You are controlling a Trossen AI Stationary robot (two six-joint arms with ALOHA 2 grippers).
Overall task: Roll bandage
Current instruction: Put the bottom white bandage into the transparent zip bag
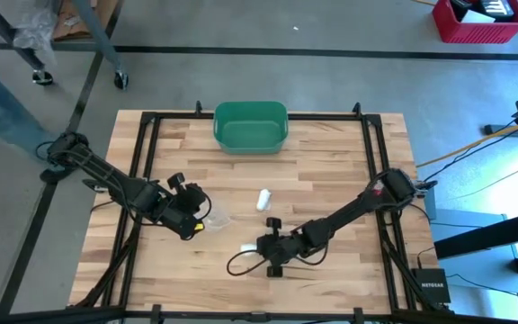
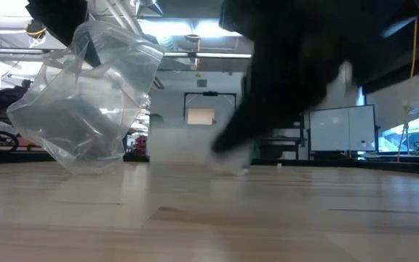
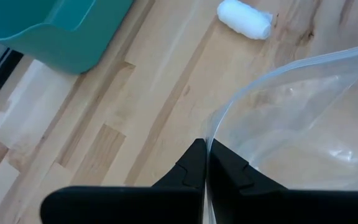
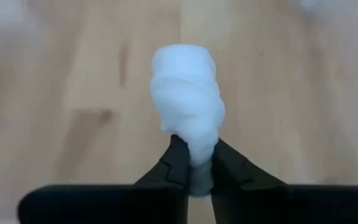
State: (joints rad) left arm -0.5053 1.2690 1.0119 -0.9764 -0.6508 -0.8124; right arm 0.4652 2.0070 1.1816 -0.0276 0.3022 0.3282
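A white bandage [image 4: 188, 102] is pinched at one end between the two dark fingers of the right gripper [image 4: 194, 163], low over the front middle of the wooden table [image 1: 331, 171]. A second white roll [image 1: 263, 199] lies on the table a bit farther back, between the gripper and the green bin [image 1: 251, 126] by the back edge. The left gripper [image 3: 205, 163] is closed tight on the edge of a clear plastic bag [image 3: 303, 118] and seems to hold it just above the table, though the bag is hard to see from above.
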